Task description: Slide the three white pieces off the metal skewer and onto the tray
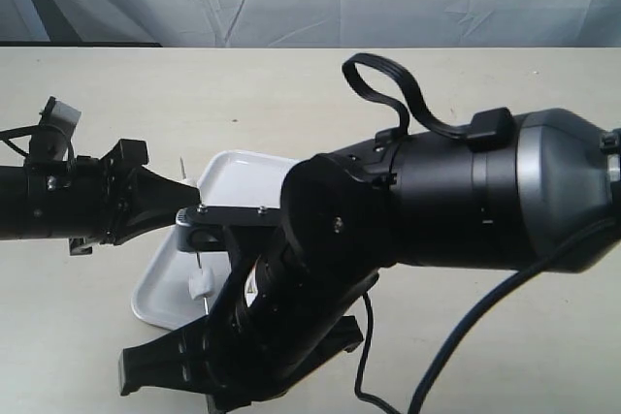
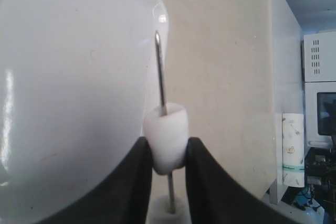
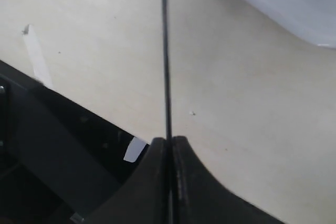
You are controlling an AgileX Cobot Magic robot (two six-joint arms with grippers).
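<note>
My left gripper [image 2: 167,153] is shut on a white piece [image 2: 167,129] that is threaded on the metal skewer [image 2: 160,72]. The skewer's bare tip sticks out past that piece, beside the rim of the white tray [image 2: 68,103]. A second white piece [image 2: 168,214] sits further down the rod, between the fingers' bases. My right gripper [image 3: 170,142] is shut on the skewer [image 3: 166,51] at its other end. In the exterior view one white piece [image 1: 199,288] hangs on the rod over the tray [image 1: 243,172]. That is the third piece.
The bulky right arm [image 1: 437,201] fills the front of the exterior view and hides much of the tray. The left arm [image 1: 68,201] reaches in from the left. Both stand on a pale beige table [image 1: 505,84]; a tray corner [image 3: 283,3] shows in the right wrist view.
</note>
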